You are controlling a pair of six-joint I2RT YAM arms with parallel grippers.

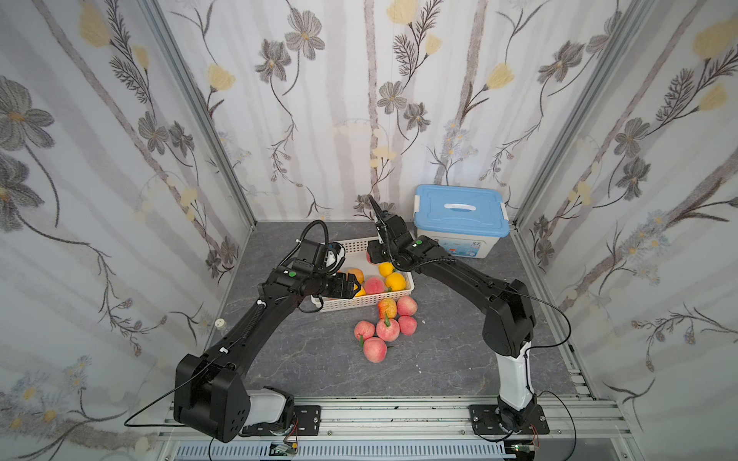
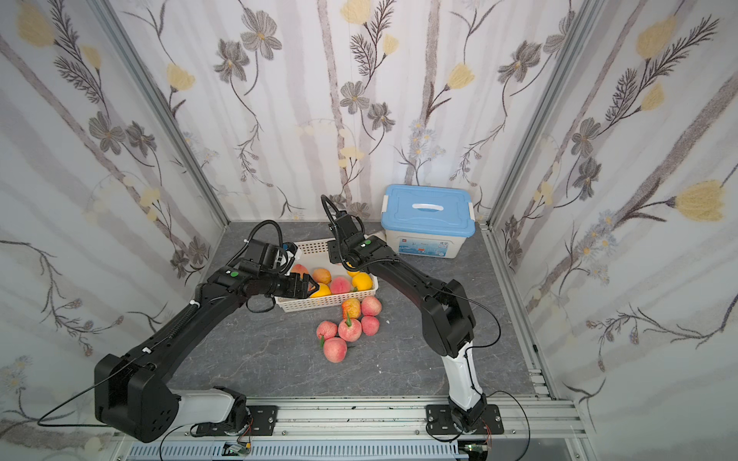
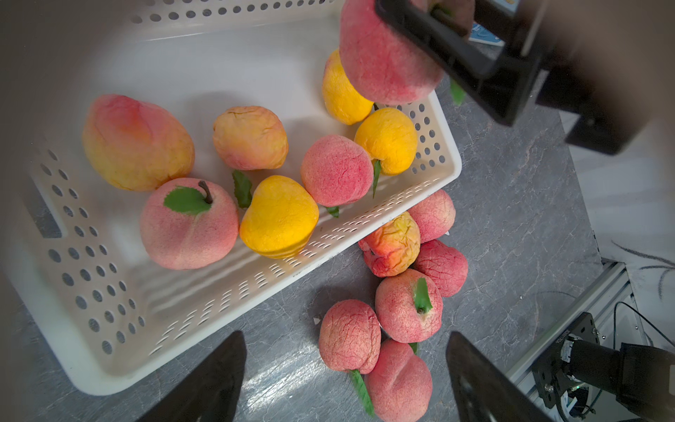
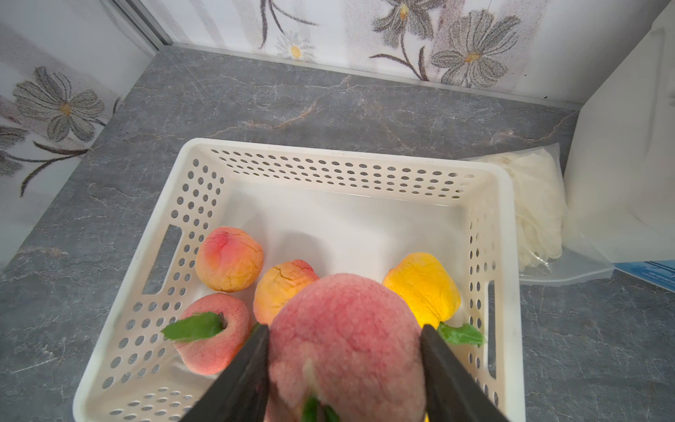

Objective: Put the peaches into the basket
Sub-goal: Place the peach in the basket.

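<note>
1. Your right gripper (image 4: 345,330) is clamped on a pink peach (image 4: 343,303) above the basket (image 4: 321,144).
2. Your left gripper (image 3: 347,341) hangs wide open and empty near the basket.
3. Seven peaches (image 3: 277,215) lie in the basket; six loose peaches (image 1: 386,328) sit on the table (image 1: 311,359) just beside it.

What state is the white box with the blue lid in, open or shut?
Shut: the blue lid lies flat on the white box in both top views.

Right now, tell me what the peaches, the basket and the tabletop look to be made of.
Peaches: probably painted foam; matte, with cracked, wrinkled skin.
Basket: moulded white plastic, smooth and slightly glossy, with neat rows of holes.
Tabletop: grey marble-veined surface with a soft sheen; real stone or a printed laminate, cannot tell.
</note>
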